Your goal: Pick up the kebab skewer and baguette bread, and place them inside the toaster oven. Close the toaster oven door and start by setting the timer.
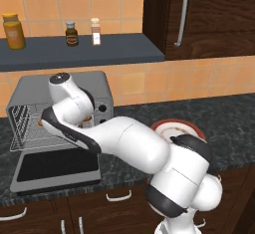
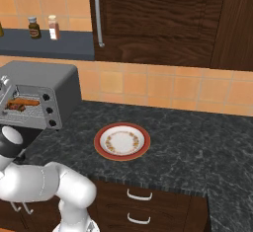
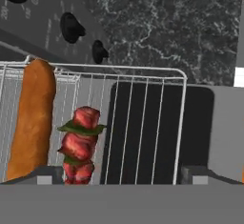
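Note:
The baguette bread [image 3: 33, 118] and the kebab skewer [image 3: 81, 142] lie side by side on the wire rack [image 3: 143, 99] of the toaster oven [image 1: 97, 86]. From the right base view, the baguette bread [image 2: 23, 101] and the kebab skewer [image 2: 15, 107] sit inside the toaster oven [image 2: 49, 80]. The toaster oven door [image 1: 55, 166] is dropped open and flat, and its dark glass [image 3: 190, 132] shows under the rack. My gripper [image 3: 123, 178] hangs over the rack, open, with nothing between its fingertips [image 3: 50, 176]. The skewer's near end lies just beside the left tip.
Black knobs [image 3: 71, 27] run down the oven's front panel. A red-rimmed plate [image 2: 122, 141] sits on the dark stone counter [image 2: 197, 142] to the oven's right. Jars [image 1: 14, 30] stand on the shelf above. My arm [image 1: 129, 143] crosses in front of the oven.

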